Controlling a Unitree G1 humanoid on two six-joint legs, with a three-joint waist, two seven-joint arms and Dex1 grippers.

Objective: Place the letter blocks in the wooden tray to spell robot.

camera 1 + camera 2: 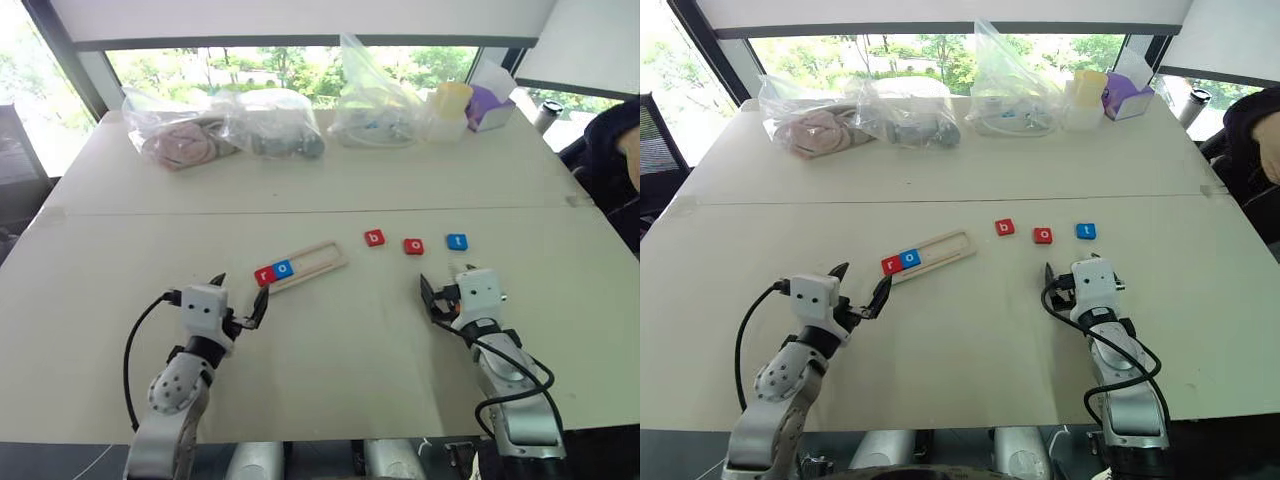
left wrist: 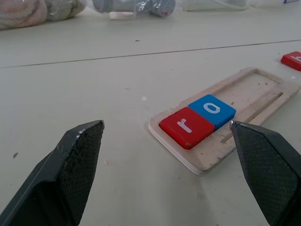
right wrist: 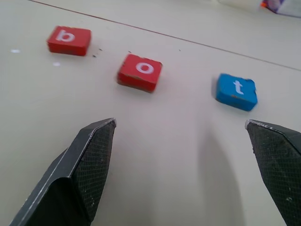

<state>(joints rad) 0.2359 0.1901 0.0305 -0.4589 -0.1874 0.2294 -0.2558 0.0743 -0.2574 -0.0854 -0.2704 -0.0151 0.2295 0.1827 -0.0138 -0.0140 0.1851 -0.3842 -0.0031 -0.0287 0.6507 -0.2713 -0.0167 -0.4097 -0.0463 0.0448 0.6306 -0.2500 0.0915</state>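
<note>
Left hand point(image 1: 237, 299) hovers low over the pale bench point(image 1: 330, 360), black fingers spread wide, nothing held, just short of the near end of the long pale-wood tray point(image 1: 318, 262). Tray slot holds two flat square tiles at that end: red "r" point(image 2: 186, 127), then blue "o" point(image 2: 212, 109), touching; rest of slot bare. Further right, loose on the bench in a row, well apart from each other: red "b" tile point(image 3: 69, 40), red "o" tile point(image 3: 140, 71), blue "t" tile point(image 3: 236, 91). Right hand point(image 1: 448, 285) sits near these, fingers wide apart, empty. Judgement: two of five placed; "b" comes next, needing a pinch and transfer beside the blue "o".
</note>
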